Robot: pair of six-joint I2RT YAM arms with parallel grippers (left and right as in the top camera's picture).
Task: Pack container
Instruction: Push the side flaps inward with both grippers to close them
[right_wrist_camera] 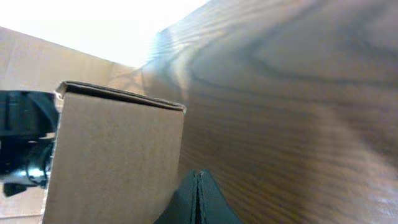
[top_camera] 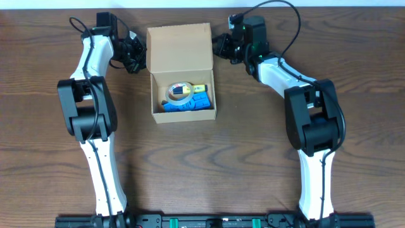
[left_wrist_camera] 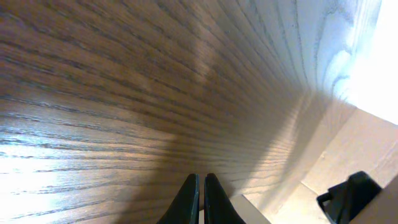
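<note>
The tan cardboard container (top_camera: 183, 116) sits at the table's middle with its lid flap (top_camera: 179, 47) standing open at the back. Inside lie a tape roll (top_camera: 179, 93), a blue item (top_camera: 190, 104) and a small yellow piece (top_camera: 201, 88). My left gripper (top_camera: 137, 54) is shut and empty, just left of the flap; in the left wrist view its fingers (left_wrist_camera: 200, 184) point at the table beside the cardboard (left_wrist_camera: 357, 146). My right gripper (top_camera: 221, 45) is shut and empty at the flap's right edge; in the right wrist view its fingertips (right_wrist_camera: 198, 177) touch or nearly touch the flap (right_wrist_camera: 118, 155).
Both arms reach along the table's far edge, one on each side of the box. Brown wood tabletop (top_camera: 253, 158) lies in front of the box. The opposite gripper shows as a dark shape in each wrist view (left_wrist_camera: 348, 196) (right_wrist_camera: 22, 143).
</note>
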